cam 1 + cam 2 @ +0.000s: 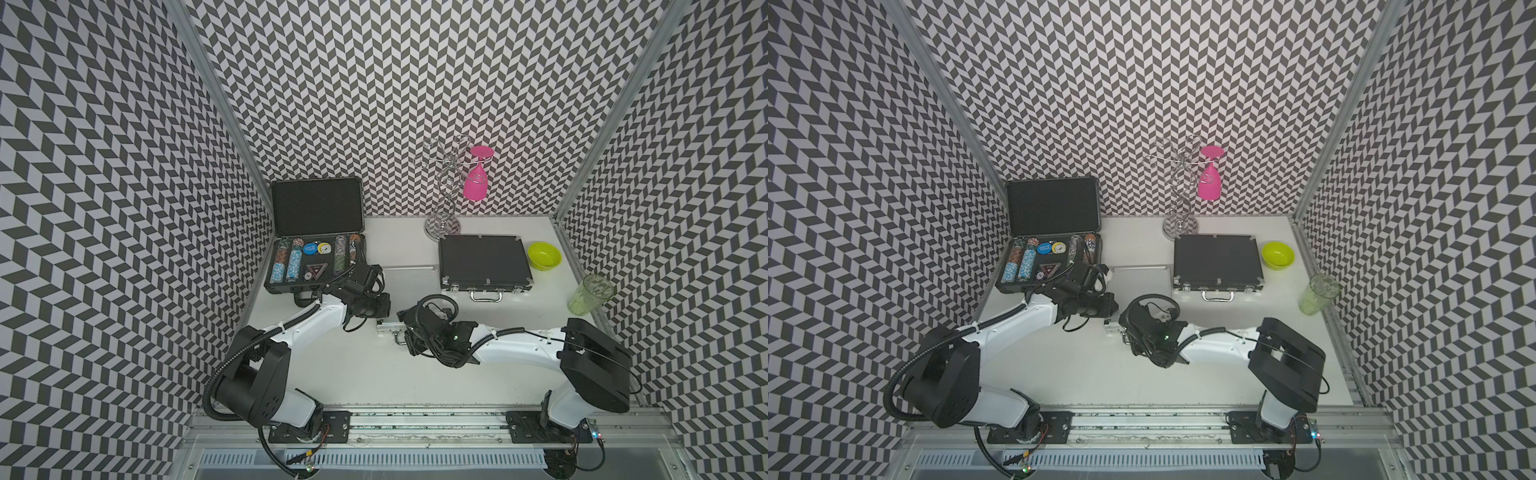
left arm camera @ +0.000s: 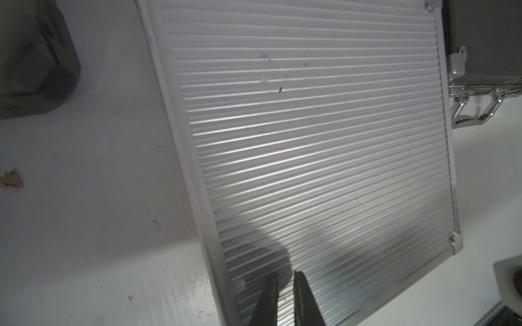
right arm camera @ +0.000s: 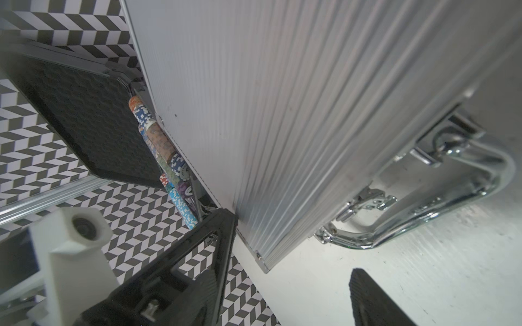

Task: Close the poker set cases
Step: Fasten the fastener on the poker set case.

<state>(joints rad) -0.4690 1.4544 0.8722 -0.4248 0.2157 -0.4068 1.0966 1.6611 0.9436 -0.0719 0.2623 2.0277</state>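
Observation:
Three poker cases show in both top views. The black case at the left stands open, its lid (image 1: 318,208) (image 1: 1052,208) upright over rows of chips (image 3: 175,166). The ribbed silver case (image 1: 409,282) (image 1: 1142,280) (image 2: 310,141) (image 3: 282,113) lies flat and shut in the middle. The black case on the right (image 1: 484,257) (image 1: 1217,259) is shut too. My left gripper (image 2: 285,275) is over the silver lid's near left part, almost shut with a thin gap and nothing in it. My right gripper (image 3: 293,248) is open at the silver case's front corner, neither finger (image 3: 226,225) touching the lid.
A wire glass rack (image 1: 442,199) with a pink glass (image 1: 476,183) stands at the back. A green bowl (image 1: 544,255) and a green tumbler (image 1: 592,293) sit along the right edge. The silver case's chrome handle (image 3: 452,197) sticks out toward the front.

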